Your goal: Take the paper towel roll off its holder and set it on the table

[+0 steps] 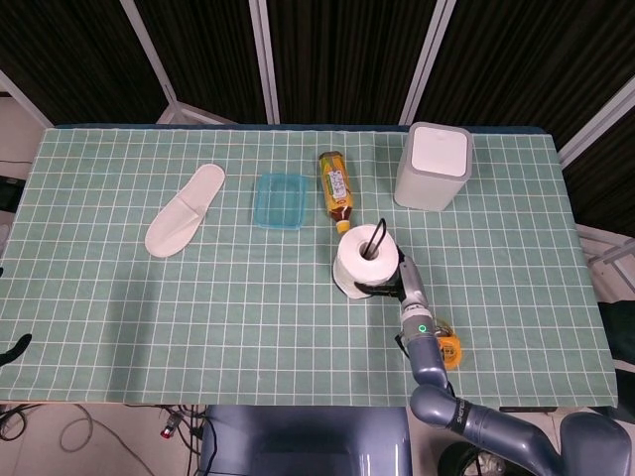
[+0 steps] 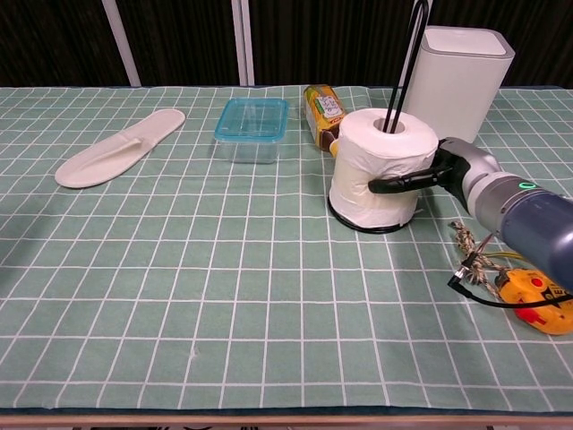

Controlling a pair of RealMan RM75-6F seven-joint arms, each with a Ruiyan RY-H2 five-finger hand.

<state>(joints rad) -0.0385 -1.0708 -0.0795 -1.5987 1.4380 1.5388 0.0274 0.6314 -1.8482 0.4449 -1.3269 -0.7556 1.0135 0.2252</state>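
The white paper towel roll [image 1: 361, 262] [image 2: 383, 170] stands upright on its black holder. The holder's round base [image 2: 363, 226] shows under the roll, and its wire post [image 2: 407, 54] rises through the core. My right hand [image 1: 402, 283] [image 2: 445, 173] grips the roll from its right side, with dark fingers [image 2: 398, 184] wrapped across the front. Only a small dark shape [image 1: 13, 349] at the left edge of the head view may be my left hand; too little of it shows.
A tea bottle [image 1: 336, 190] [image 2: 324, 112] lies just behind the roll. A white bin [image 1: 434, 166] [image 2: 458, 72] stands at the back right. A blue container [image 1: 280, 201] and a white slipper [image 1: 186, 209] lie to the left. A yellow tape measure [image 2: 533, 300] with a frayed cord lies near my right forearm.
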